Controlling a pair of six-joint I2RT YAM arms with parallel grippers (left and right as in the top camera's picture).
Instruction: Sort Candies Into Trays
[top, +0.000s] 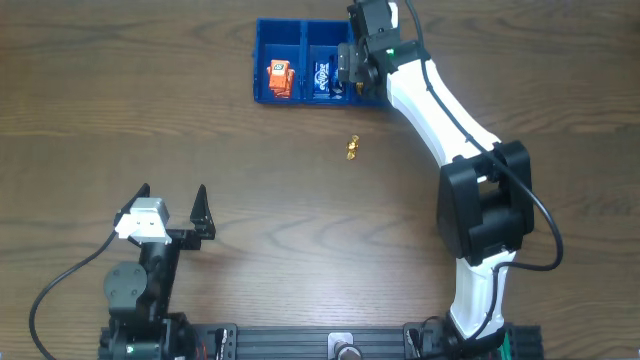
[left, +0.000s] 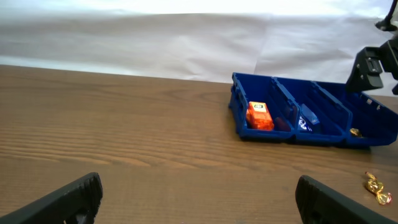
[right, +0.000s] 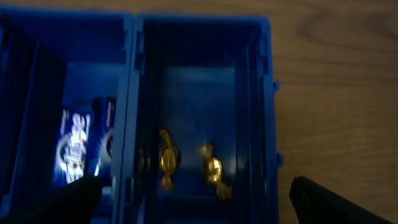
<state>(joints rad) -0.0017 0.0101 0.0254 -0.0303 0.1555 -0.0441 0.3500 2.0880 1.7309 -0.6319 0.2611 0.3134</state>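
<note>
A blue tray (top: 262, 60) with three compartments sits at the table's far edge. Two orange candies lie in its left compartment and two blue candies (top: 323, 76) in the middle one. My right gripper (top: 352, 66) hangs open over the right compartment, where two gold candies (right: 166, 163) (right: 212, 169) lie between its spread fingers with neither held. A loose gold candy (top: 351, 149) rests on the table in front of the tray. My left gripper (top: 172, 192) stands open and holds nothing at the near left, far from the tray (left: 298, 127).
The wooden table (top: 150, 110) is bare around the tray and the loose candy. The right arm (top: 440, 110) stretches from the near right up to the tray. A pale backdrop (left: 155, 43) rises behind the table's far edge.
</note>
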